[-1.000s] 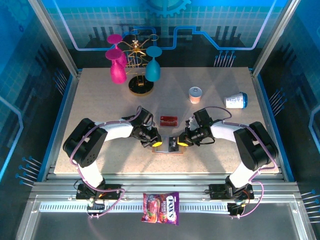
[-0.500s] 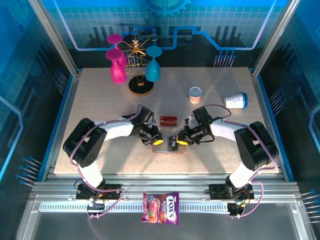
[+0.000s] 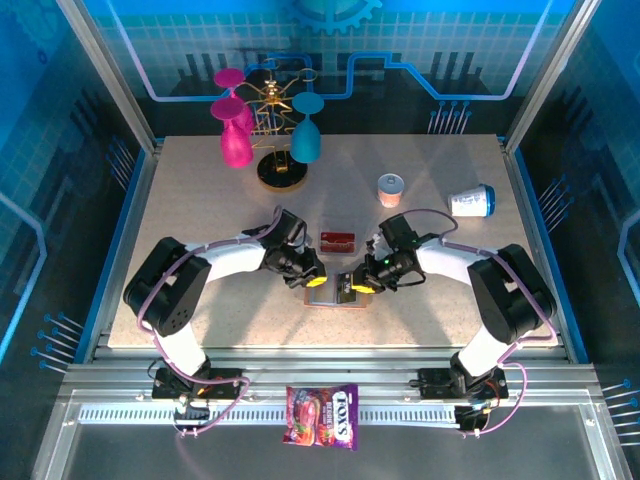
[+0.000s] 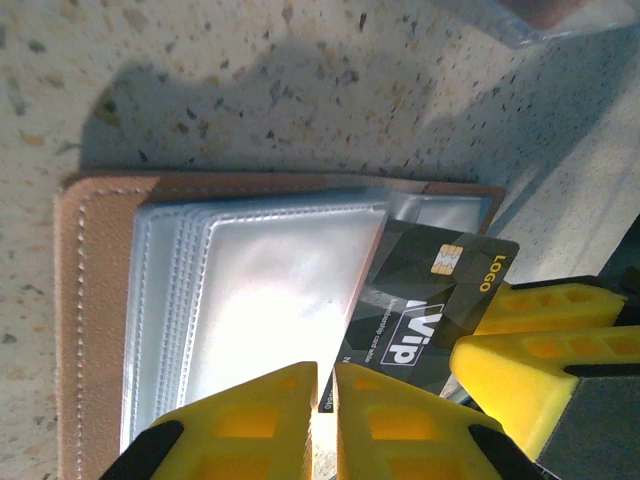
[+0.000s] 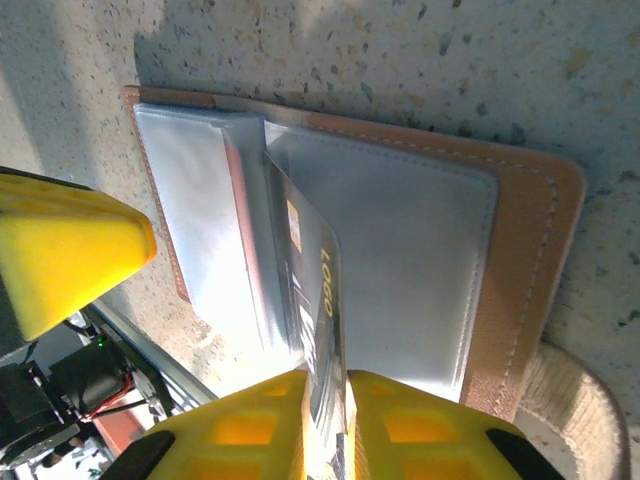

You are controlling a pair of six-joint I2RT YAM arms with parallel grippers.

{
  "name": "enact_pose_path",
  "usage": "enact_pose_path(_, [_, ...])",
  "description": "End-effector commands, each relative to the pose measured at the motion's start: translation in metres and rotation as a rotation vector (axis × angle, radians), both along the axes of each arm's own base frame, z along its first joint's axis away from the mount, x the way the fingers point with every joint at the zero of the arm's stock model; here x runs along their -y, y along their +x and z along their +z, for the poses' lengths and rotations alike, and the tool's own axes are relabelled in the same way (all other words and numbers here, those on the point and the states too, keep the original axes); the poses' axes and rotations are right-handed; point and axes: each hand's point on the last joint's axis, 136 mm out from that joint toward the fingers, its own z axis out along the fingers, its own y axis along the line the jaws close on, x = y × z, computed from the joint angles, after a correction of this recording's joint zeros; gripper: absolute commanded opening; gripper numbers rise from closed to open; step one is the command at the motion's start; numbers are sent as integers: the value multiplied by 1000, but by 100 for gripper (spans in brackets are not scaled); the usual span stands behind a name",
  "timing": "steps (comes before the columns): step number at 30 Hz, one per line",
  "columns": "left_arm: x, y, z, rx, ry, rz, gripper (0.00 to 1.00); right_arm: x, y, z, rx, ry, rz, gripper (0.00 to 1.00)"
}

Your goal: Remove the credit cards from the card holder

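Tan leather outside, clear sleeves inside: card holder (image 4: pixel 92 300) spread open and flat on the speckled counter (image 3: pixel 430 300), near the front edge, midway between both arms. Left pincer (image 4: pixel 326 380) clenched, yellow tips nearly touching, set down at the edge of the clear sleeves (image 4: pixel 270 290) on the holder's left half. Grip on a sleeve or none: cannot tell.

Right pincer (image 5: pixel 326 388) closing on a dark card (image 4: pixel 430 300) bearing a gold chip and the words ViP and LOGO. Card not yet gripped, its edge between the fingers, slanting out from between the sleeves, one end tucked beneath a sleeve, chip end bared.

Just behind the holder and apart from it, red cards (image 3: pixel 338 240) with a dark band, flat on the counter. Farther back, a gold stand (image 3: pixel 281 172) hung with pink and teal glasses. To the right, a small orange cup (image 3: pixel 390 190) upright and a white-and-blue cup (image 3: pixel 471 201) on its side. Off the counter, on the rail in front, a purple-red candy bag (image 3: pixel 322 415).
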Motion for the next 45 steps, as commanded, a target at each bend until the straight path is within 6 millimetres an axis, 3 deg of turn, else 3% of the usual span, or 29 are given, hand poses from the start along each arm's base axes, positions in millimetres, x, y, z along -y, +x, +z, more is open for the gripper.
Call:
enact_pose_path(1, [0,5,13,34,-53,-15,13,-5,2,14,22,-17,-3,18])
enact_pose_path(17, [-14,6,9,34,-79,4,13,-10,-5,13,26,-72,-1,12])
enact_pose_path(18, [-14,6,9,37,-79,4,13,-14,3,22,52,-59,-2,11])
enact_pose_path(32, [-16,15,11,51,-79,16,13,-5,2,42,115,-105,35,7])
enact_pose_path(38, [-16,19,14,60,-73,14,13,3,-1,52,203,-168,189,4])
enact_pose_path(45, [-21,19,16,67,-65,25,13,7,3,64,386,-263,493,3])
